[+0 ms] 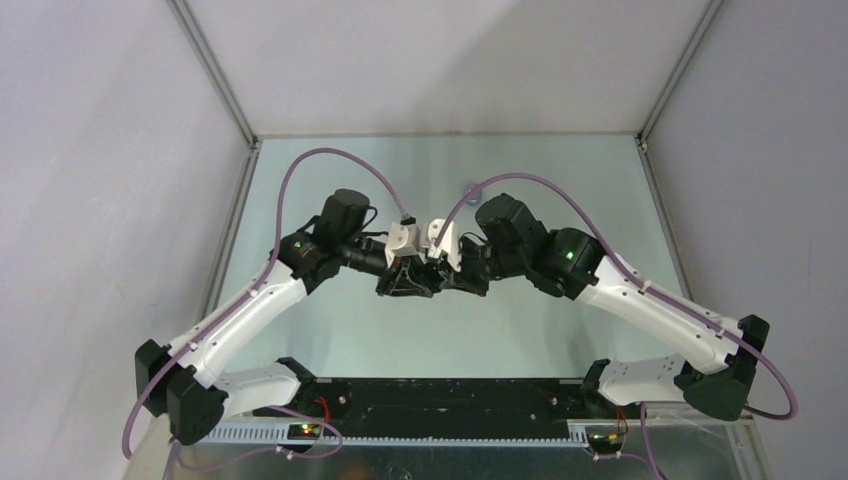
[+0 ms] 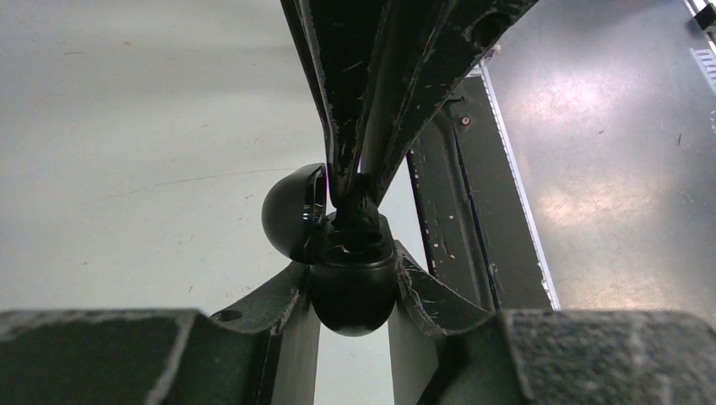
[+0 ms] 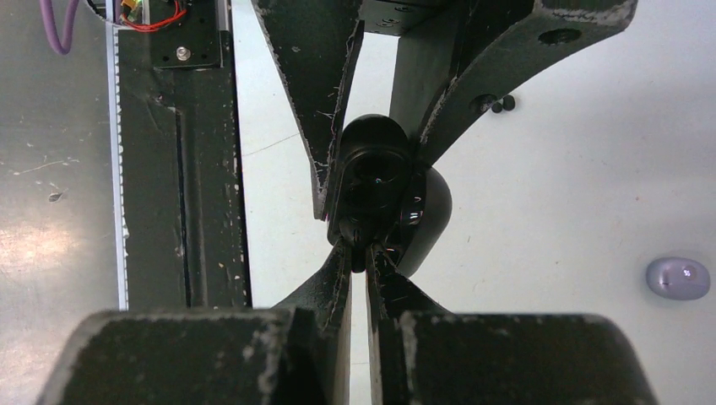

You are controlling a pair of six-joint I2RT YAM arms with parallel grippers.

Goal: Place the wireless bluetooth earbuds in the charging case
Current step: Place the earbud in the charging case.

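Two arms bend inward and meet above the table's (image 1: 400, 340) centre. The left arm (image 1: 250, 305) reaches toward 1 o'clock, its left gripper (image 1: 408, 280) clamped on the black charging case (image 2: 353, 299), whose lid is open. The right arm (image 1: 645, 300) reaches toward 11 o'clock. The right gripper (image 1: 462, 280) has its fingers nearly touching, pinching a black earbud (image 2: 355, 202) at the case's mouth.

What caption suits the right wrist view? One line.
Right fingers pinch a black earbud at the black case held by left fingers.
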